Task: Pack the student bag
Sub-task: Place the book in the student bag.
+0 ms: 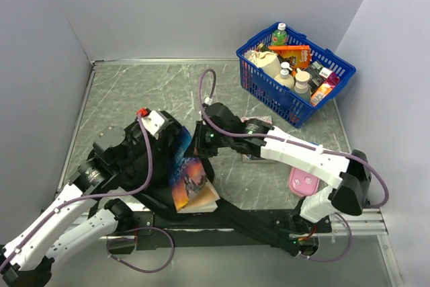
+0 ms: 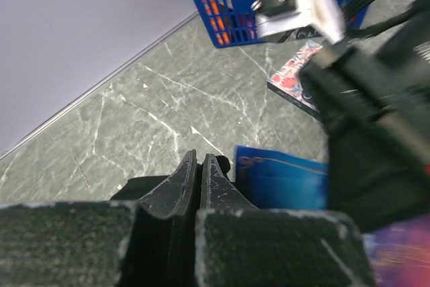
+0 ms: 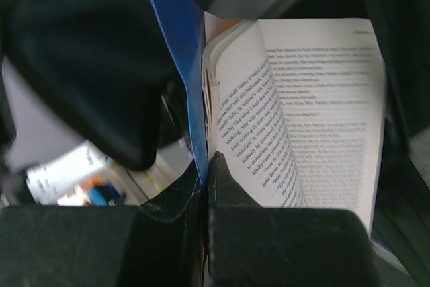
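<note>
The student bag [image 1: 161, 199], black fabric, lies slumped near the front of the table under both arms, with a strap [image 1: 248, 223] trailing right. A paperback book [image 1: 193, 185] with a blue and orange cover stands in its mouth, pages fanned open. My right gripper [image 3: 207, 166] is shut on the book's blue cover [image 3: 185, 65], with the printed pages [image 3: 316, 99] splayed to the right; in the top view it [image 1: 200, 144] sits above the book. My left gripper [image 2: 199, 166] is shut, with black bag fabric [image 2: 144, 186] at its fingers, next to the blue cover [image 2: 282, 179].
A blue mesh basket [image 1: 265, 92] holding bottles and boxes stands at the back right. A second book [image 1: 259, 140] with a red and white cover lies flat behind the right arm. A pink case [image 1: 304, 183] rests near the right arm's base.
</note>
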Robot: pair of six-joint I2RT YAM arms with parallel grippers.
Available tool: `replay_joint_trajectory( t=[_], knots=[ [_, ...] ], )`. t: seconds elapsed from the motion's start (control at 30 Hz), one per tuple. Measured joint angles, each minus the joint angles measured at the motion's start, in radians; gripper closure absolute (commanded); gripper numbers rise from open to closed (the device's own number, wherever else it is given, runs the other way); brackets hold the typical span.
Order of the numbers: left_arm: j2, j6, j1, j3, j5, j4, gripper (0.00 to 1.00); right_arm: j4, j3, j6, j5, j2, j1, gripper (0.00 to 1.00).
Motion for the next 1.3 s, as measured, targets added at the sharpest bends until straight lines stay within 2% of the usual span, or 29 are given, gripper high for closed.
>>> replay_joint_trajectory(
  t=[0.17,0.2,0.23,0.27,0.33,0.4,0.57,0.7,0.83,1.03,1.13,1.3],
  knots=[
    [-0.010,-0.006,0.005,0.004,0.045,-0.026,0.99,0.205,-0.136,0.082,0.138,0.018,0.031,1.00],
    [-0.010,-0.010,0.006,0.004,0.059,-0.033,0.99,0.285,-0.190,0.101,0.165,0.018,0.039,0.96],
    [-0.010,-0.012,0.007,0.004,0.074,-0.039,0.99,0.347,-0.241,0.118,0.189,0.019,0.046,0.89],
    [-0.010,-0.015,0.007,0.004,0.087,-0.045,0.99,0.383,-0.278,0.134,0.203,0.027,0.051,0.74],
    [-0.010,-0.019,0.007,0.004,0.121,-0.061,0.99,0.395,-0.299,0.155,0.214,0.056,0.052,0.61],
    [-0.010,-0.019,0.008,0.004,0.145,-0.068,0.99,0.375,-0.284,0.154,0.220,0.078,0.049,0.42],
    [-0.010,-0.024,0.008,0.004,0.192,-0.077,0.99,0.206,-0.167,0.108,0.217,0.144,0.023,0.21],
    [-0.010,-0.030,0.008,0.003,0.212,-0.083,0.99,0.118,-0.173,0.061,0.219,0.150,0.012,0.19],
    [-0.010,-0.031,0.008,0.002,0.217,-0.085,0.99,0.128,-0.288,0.024,0.187,0.094,0.002,0.22],
    [-0.010,-0.031,0.008,-0.003,0.220,-0.083,0.99,0.264,-0.534,-0.008,0.034,-0.092,-0.005,0.22],
    [-0.009,-0.031,0.008,-0.003,0.221,-0.080,0.99,0.344,-0.552,-0.018,-0.064,-0.096,-0.005,0.22],
    [0.000,-0.031,0.008,-0.003,0.228,-0.079,0.99,0.601,-0.661,0.005,-0.220,-0.090,-0.005,0.22]
  ],
)
